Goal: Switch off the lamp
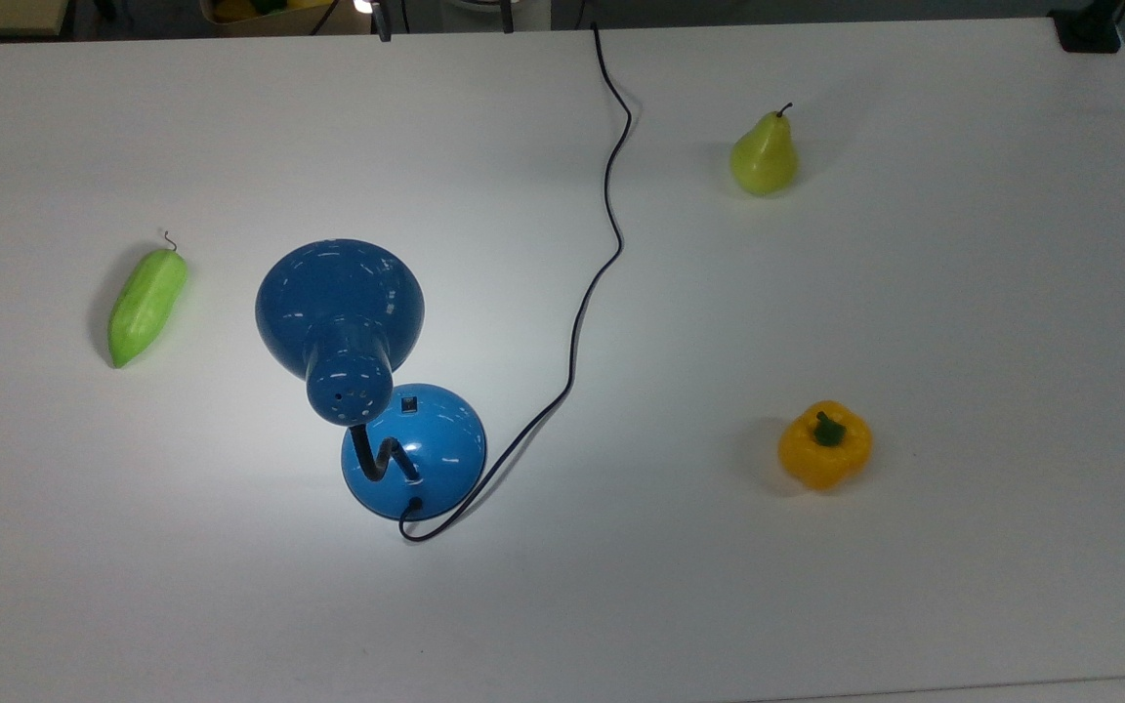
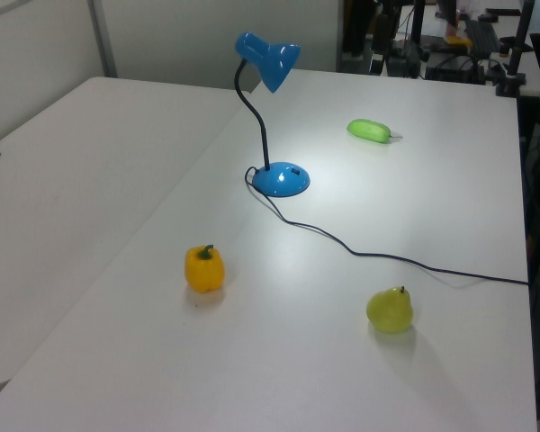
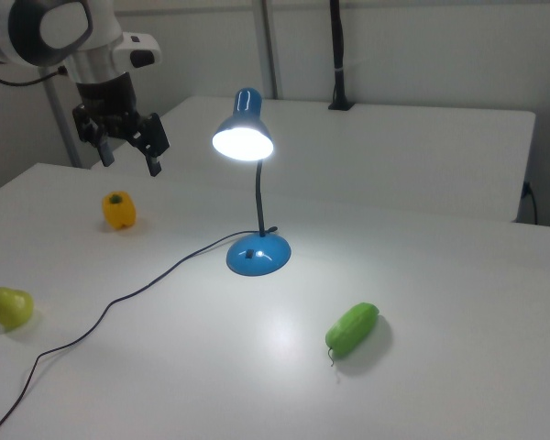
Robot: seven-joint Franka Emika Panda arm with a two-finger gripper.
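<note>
The blue lamp stands on the white table with its bell shade (image 1: 338,303) bent over on a black gooseneck (image 2: 255,117). Its bulb is lit (image 3: 243,140) and throws a bright patch on the table around the round blue base (image 1: 416,454). A small switch (image 1: 409,402) sits on top of the base. The black cord (image 1: 611,195) runs from the base to the table's far edge in the top view. My gripper (image 3: 130,162) hangs open in the air at the right view's left of the lamp, above the yellow pepper and well apart from the base (image 3: 258,255).
A yellow bell pepper (image 1: 824,444), a green pear (image 1: 764,156) and a long green vegetable (image 1: 145,305) lie spread around the lamp. The cord (image 3: 119,298) snakes across the table with the pear (image 3: 9,307) and the pepper (image 3: 118,210) both on the same side of it.
</note>
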